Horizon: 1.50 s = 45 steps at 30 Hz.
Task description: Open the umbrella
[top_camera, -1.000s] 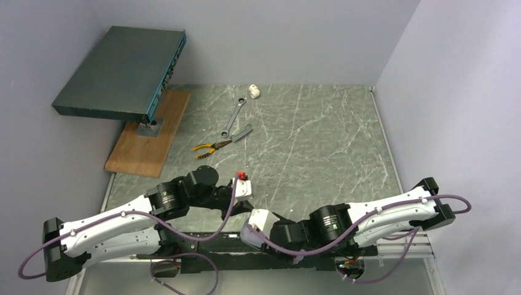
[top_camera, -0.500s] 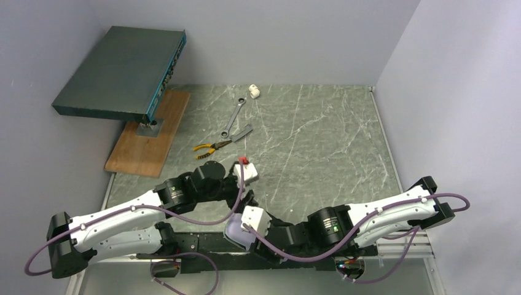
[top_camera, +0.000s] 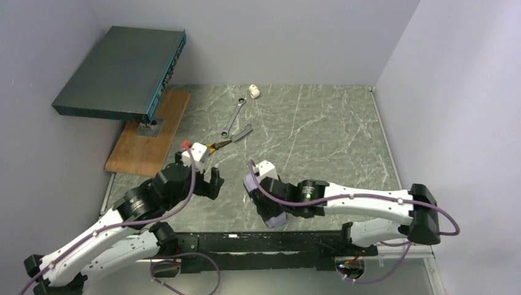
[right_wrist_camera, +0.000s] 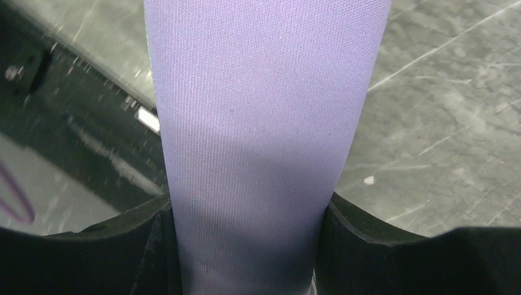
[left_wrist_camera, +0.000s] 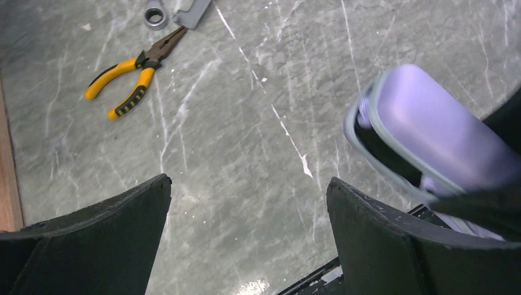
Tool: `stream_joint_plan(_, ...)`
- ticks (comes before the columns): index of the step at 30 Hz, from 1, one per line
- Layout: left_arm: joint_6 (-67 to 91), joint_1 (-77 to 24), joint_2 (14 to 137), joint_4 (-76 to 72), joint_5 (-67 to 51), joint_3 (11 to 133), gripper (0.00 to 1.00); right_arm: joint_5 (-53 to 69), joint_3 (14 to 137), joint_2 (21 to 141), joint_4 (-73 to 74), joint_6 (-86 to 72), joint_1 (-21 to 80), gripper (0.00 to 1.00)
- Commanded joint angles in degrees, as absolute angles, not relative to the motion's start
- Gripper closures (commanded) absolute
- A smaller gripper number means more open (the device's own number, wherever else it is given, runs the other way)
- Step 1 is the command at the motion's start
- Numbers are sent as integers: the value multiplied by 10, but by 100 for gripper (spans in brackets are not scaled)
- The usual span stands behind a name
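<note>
A lilac oblong hard-shell case (top_camera: 277,219) with a grey rim hangs over the table's near middle, with my right gripper (top_camera: 269,198) shut on it. In the right wrist view the case (right_wrist_camera: 264,92) fills the gap between both fingers of the right gripper (right_wrist_camera: 246,203). In the left wrist view the case (left_wrist_camera: 430,123) sits at the right, its seam slightly parted and dark inside. The umbrella is hidden. My left gripper (top_camera: 212,183) stands wide open to the left of the case. Nothing but bare table shows between the fingers of the left gripper (left_wrist_camera: 249,183).
Yellow-handled pliers (top_camera: 209,147) (left_wrist_camera: 126,86), a wrench (top_camera: 233,117), a grey flat tool (top_camera: 244,132) and a small white part (top_camera: 254,92) lie at the back middle. A wooden board (top_camera: 147,135) carries a dark box (top_camera: 123,70) on a stand at the back left.
My left gripper has opened and pulled away to the left. The right arm has carried the case forward from the near edge out over the table.
</note>
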<state>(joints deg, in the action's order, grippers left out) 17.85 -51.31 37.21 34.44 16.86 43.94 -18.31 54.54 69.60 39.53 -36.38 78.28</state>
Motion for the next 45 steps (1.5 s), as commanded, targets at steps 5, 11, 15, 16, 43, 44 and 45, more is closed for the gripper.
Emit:
stream_joint_plan(5, 233, -509, 286, 424, 196, 428, 0, -142, 626, 856, 301, -298, 689, 100)
stream_joint_plan(11, 237, -525, 255, 441, 207, 418, 1, -136, 631, 925, 254, -279, 652, 40)
stream_joint_plan(15, 237, -531, 241, 440, 214, 417, 1, -163, 633, 917, 277, -275, 637, 11)
stream_joint_plan(16, 237, -534, 236, 439, 216, 417, 1, -168, 633, 911, 282, -272, 636, 8)
stream_joint_plan(43, 234, -546, 246, 438, 223, 416, 1, -106, 624, 905, 226, -298, 669, 39)
stream_joint_plan(44, 234, -546, 248, 438, 223, 416, 1, -106, 620, 901, 229, -295, 661, 38)
stream_joint_plan(45, 233, -547, 249, 437, 223, 415, 1, -105, 616, 899, 233, -292, 653, 37)
